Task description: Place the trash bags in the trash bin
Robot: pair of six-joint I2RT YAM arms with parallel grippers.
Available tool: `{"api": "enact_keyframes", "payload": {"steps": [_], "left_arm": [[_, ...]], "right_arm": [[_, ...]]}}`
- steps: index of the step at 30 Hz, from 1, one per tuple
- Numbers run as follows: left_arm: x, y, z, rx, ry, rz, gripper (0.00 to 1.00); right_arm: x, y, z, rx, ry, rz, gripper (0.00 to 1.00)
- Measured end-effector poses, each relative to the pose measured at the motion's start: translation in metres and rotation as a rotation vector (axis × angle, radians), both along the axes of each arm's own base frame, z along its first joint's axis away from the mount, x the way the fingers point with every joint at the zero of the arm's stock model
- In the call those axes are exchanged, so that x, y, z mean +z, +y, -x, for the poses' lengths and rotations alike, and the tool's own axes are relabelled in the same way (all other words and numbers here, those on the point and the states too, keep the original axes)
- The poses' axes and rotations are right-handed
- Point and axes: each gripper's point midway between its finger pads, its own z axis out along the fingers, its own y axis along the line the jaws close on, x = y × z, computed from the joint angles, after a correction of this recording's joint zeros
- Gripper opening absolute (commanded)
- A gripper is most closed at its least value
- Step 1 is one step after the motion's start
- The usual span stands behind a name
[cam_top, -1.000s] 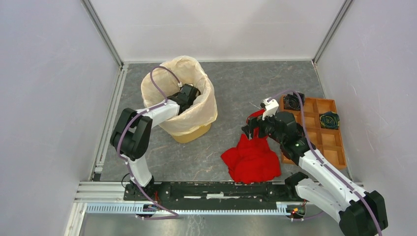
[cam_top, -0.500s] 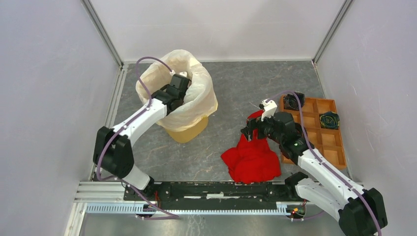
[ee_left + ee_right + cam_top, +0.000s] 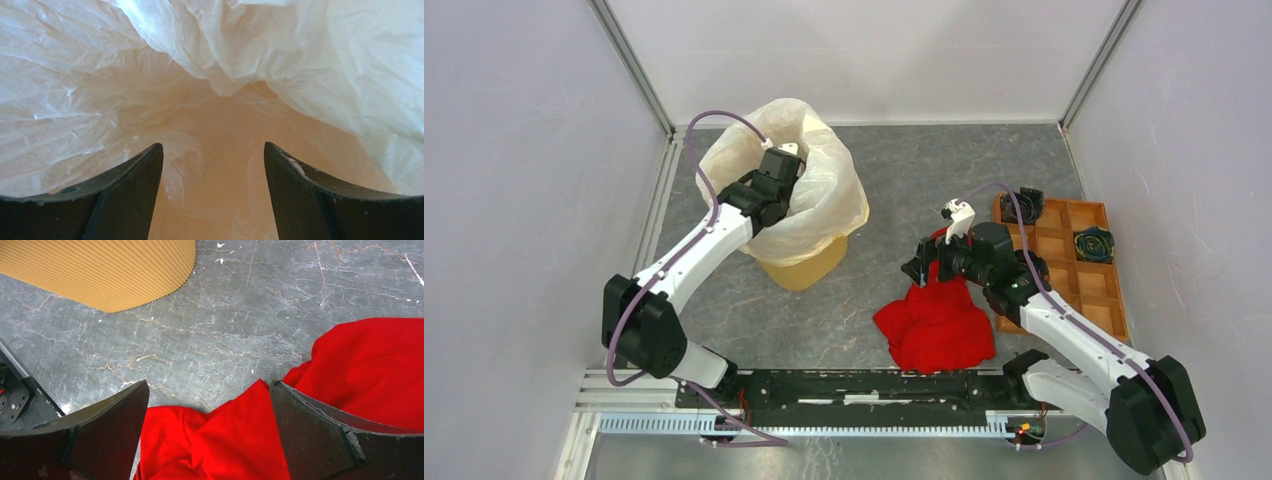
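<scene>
Table [image 3: 944, 165], grey marbled top. Trash bag [image 3: 824, 205] sits draped in and over the trash bin [image 3: 809, 270], its film ballooning above the rim. Only the bin's lower yellow-orange body shows beneath it. Step in hand, as I judge it, is seating the bag down into the bin. To do it well, drive straight down the middle of the opening, slowly, so the thin film slides rather than tears and the light bin does not tip. The loose fold hanging above and ahead of the pincer should go down first. Left arm stretches long from its base, forearm slanting over the near rim, wrist dipped inside the bag. Left gripper [image 3: 212, 147] is spread wide with nothing pinched. Wrinkled film lies all round it and the deeper orange-tinted hollow is straight ahead. Right arm is folded, wrist turned down, well apart from the bin. Right gripper [image 3: 209, 385] is likewise spread and empty. The red cloth [image 3: 360, 370] is below it and to its right, and the bin's ribbed base is far ahead to its left. Wooden tray [image 3: 1114, 290] lies behind that arm.
</scene>
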Motion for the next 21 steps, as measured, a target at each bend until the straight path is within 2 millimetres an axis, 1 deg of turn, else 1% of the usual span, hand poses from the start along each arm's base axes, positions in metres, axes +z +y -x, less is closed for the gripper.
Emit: {"api": "enact_keyframes", "payload": {"steps": [1, 2, 6, 8, 9, 11, 13, 16, 18, 21], "left_arm": [[-0.003, 0.003, 0.000, 0.001, 0.004, -0.019, 0.71], [-0.007, 0.005, -0.001, 0.000, 0.014, -0.040, 0.70], [-0.027, 0.019, -0.006, 0.028, 0.057, -0.145, 0.66], [-0.031, 0.031, -0.005, 0.061, 0.063, -0.204, 0.64], [-0.029, 0.036, -0.005, 0.078, 0.056, -0.225, 0.63], [-0.020, 0.048, -0.007, 0.122, 0.021, -0.267, 0.62], [-0.006, 0.058, -0.008, 0.161, -0.027, -0.291, 0.62], [0.019, 0.072, -0.008, 0.209, -0.106, -0.319, 0.65], [0.033, 0.080, -0.007, 0.232, -0.148, -0.340, 0.68], [0.037, 0.083, -0.005, 0.240, -0.158, -0.349, 0.69]], "right_arm": [[0.000, 0.001, 0.000, 0.002, 0.003, -0.003, 0.98], [0.001, 0.002, 0.000, 0.004, 0.004, -0.006, 0.98], [0.005, 0.008, -0.001, 0.012, -0.005, -0.025, 0.98], [0.007, 0.012, 0.000, 0.020, -0.006, -0.033, 0.98], [0.007, 0.016, 0.000, 0.028, -0.003, -0.038, 0.98], [0.008, 0.025, 0.001, 0.048, 0.004, -0.043, 0.98], [0.011, 0.035, 0.000, 0.071, 0.008, -0.048, 0.98], [0.019, 0.050, -0.004, 0.097, 0.000, -0.064, 0.98], [0.029, 0.062, -0.008, 0.110, -0.010, -0.086, 0.98], [0.048, 0.077, -0.014, 0.130, -0.035, -0.132, 0.98]]}}
